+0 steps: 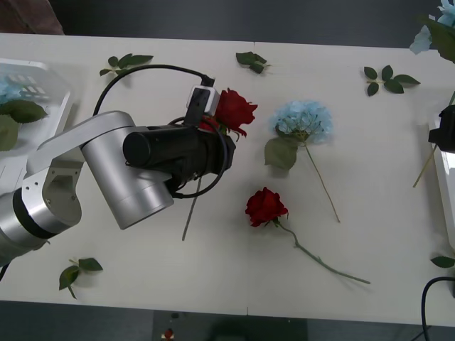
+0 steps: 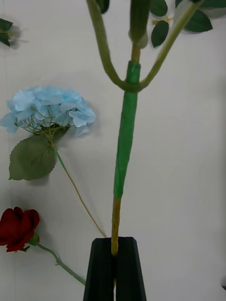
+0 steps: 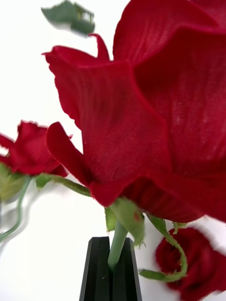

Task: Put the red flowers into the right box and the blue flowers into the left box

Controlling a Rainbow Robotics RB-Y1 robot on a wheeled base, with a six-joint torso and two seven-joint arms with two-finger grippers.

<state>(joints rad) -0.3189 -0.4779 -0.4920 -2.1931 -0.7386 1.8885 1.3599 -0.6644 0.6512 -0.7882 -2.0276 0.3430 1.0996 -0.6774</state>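
Note:
My left gripper (image 1: pixel 215 126) (image 3: pixel 112 242) is shut on the stem of a red flower (image 1: pixel 235 110) (image 3: pixel 155 117), held over the middle of the table. Another red flower (image 1: pixel 265 207) (image 2: pixel 19 229) lies on the table, near a blue flower (image 1: pixel 304 119) (image 2: pixel 47 110). Further red heads (image 3: pixel 28 150) show behind the held one. At the right edge, my right gripper (image 1: pixel 444 128) (image 2: pixel 114 241) is shut on the taped stem (image 2: pixel 125 141) of a blue flower (image 1: pixel 435 32). The left box (image 1: pixel 53 106) holds blue flowers at the far left. The right box's rim (image 1: pixel 446 185) shows at the far right.
Loose green leaf sprigs lie at the back (image 1: pixel 126 62) (image 1: pixel 250 61) (image 1: pixel 387 77), near the front left edge (image 1: pixel 75 273) and at the right edge (image 1: pixel 442 261). A black cable (image 1: pixel 430 298) loops at the front right corner.

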